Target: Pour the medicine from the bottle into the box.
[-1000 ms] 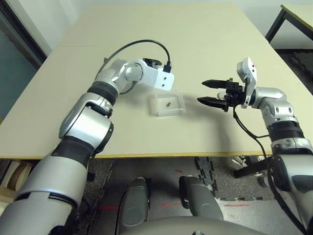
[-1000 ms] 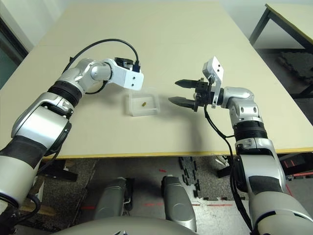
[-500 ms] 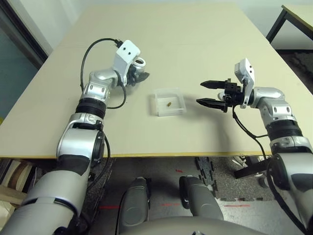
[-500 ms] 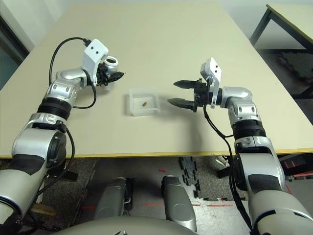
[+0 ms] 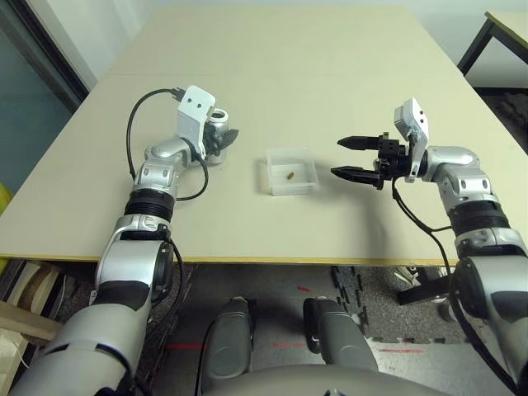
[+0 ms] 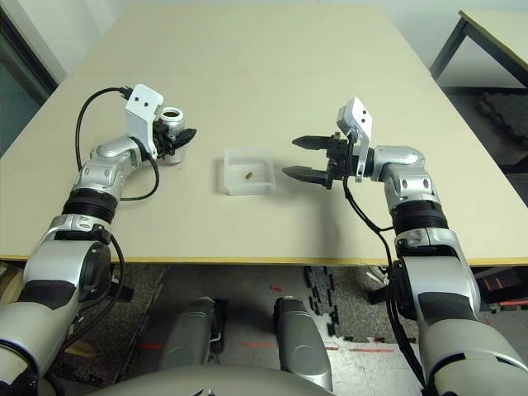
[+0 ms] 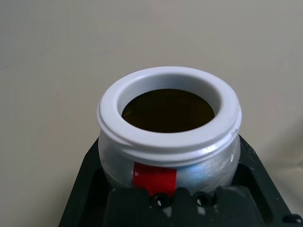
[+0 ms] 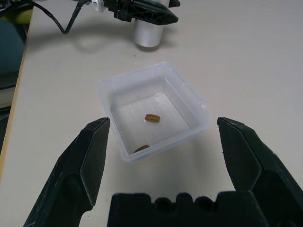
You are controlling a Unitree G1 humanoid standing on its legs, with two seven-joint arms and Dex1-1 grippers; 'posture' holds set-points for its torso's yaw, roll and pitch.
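Your left gripper [image 5: 221, 144] is closed around the bottle [image 7: 170, 142], its two dark fingers pressed to either side of it. You have the bottle upright, its cap off, and the round white rim [image 7: 168, 75] faces up around a dark opening; a red patch [image 7: 154, 178] marks the silvery side just under that rim. You hold it low over the table, on the left side of the box [image 5: 291, 175] and well apart from it. The box, a clear shallow tray, sits flat on the table [image 5: 272, 91] between your two grippers. Inside it you have the medicine, small brownish pills: one pill [image 8: 152, 118] lies out on the floor of the tray, and another [image 8: 141, 148] rests close against a wall. Your right gripper [image 5: 336, 159] is open and empty, its two black fingers spread wide just beside the box, pointing toward it.
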